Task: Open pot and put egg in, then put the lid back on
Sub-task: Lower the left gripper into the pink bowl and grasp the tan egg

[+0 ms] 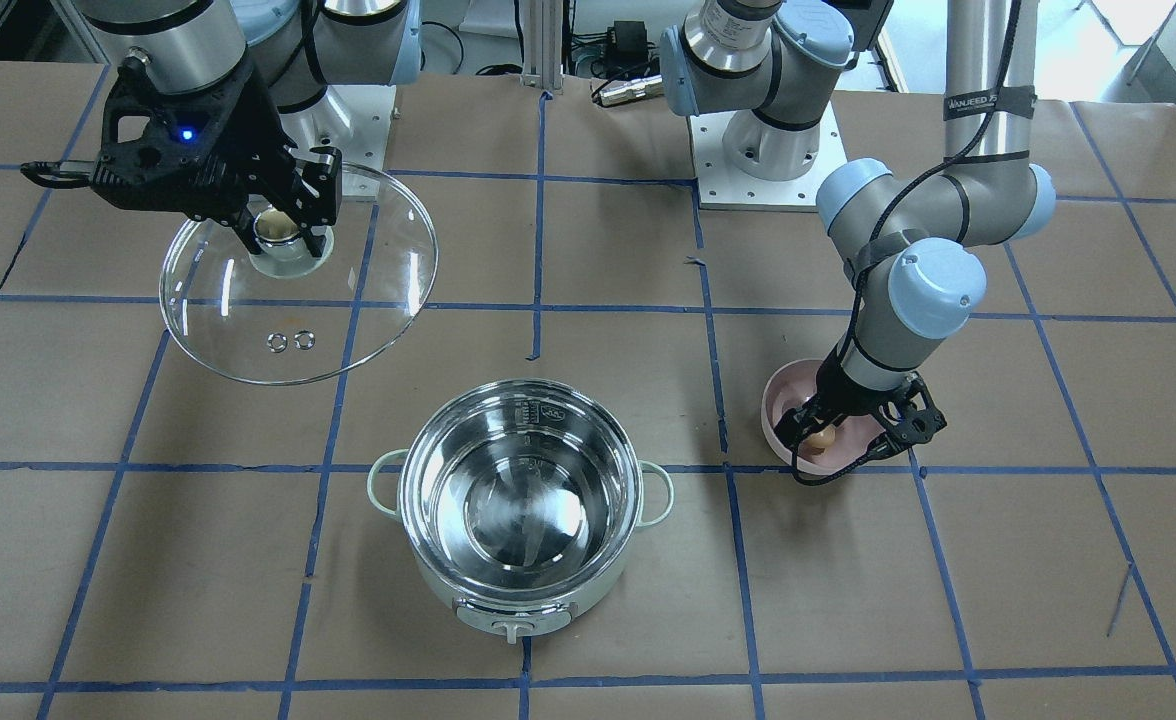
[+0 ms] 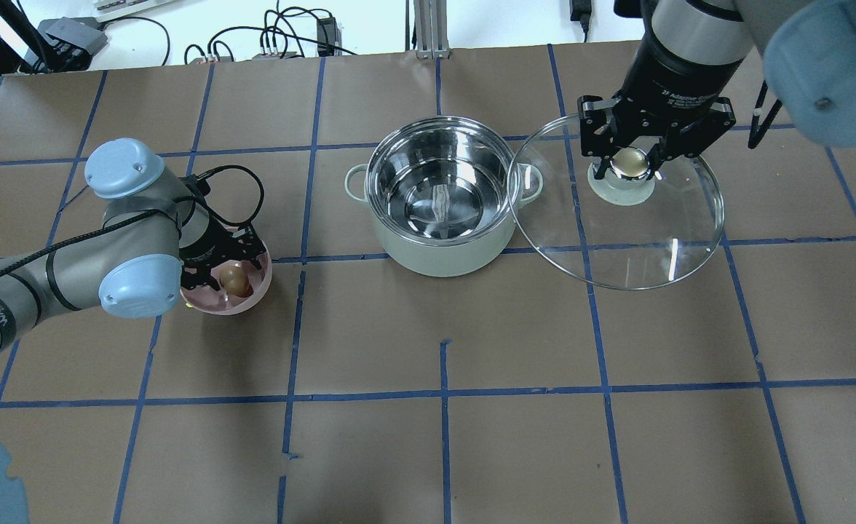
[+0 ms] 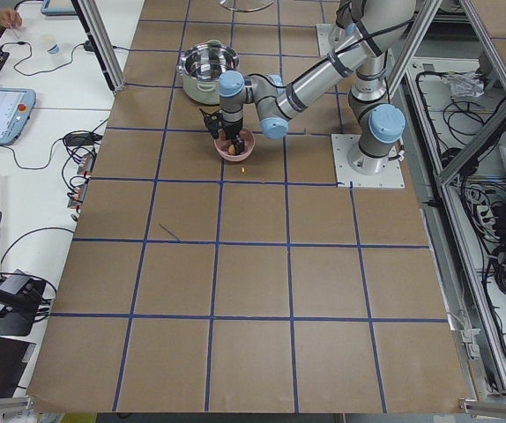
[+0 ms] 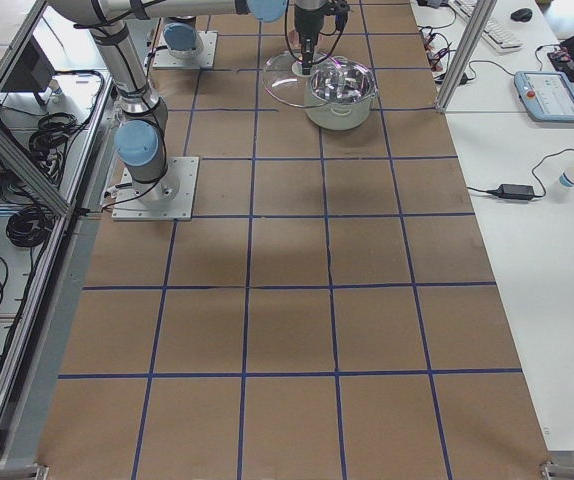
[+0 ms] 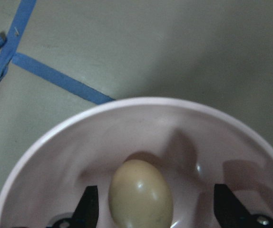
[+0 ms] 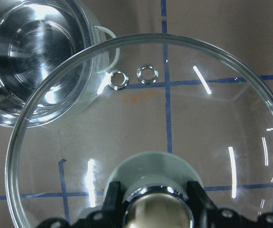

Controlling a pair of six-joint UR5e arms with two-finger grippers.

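The pot point(image 2: 442, 255) stands uncovered and empty at mid-table, also in the front view point(image 1: 518, 600). My right gripper point(image 2: 630, 161) is shut on the knob of the glass lid point(image 2: 617, 240) and holds it in the air beside the pot, on my right. The right wrist view shows the lid point(image 6: 174, 118) with the pot point(image 6: 32, 57) beyond its edge. The brown egg point(image 5: 140, 194) lies in a pink bowl point(image 5: 127, 123). My left gripper point(image 5: 155, 211) is open with its fingers down inside the bowl on either side of the egg point(image 2: 235, 279).
The pink bowl point(image 2: 217, 303) sits on my left, about one grid square from the pot. Brown paper with blue tape lines covers the table. The arm bases point(image 1: 768, 150) stand at the table's robot side.
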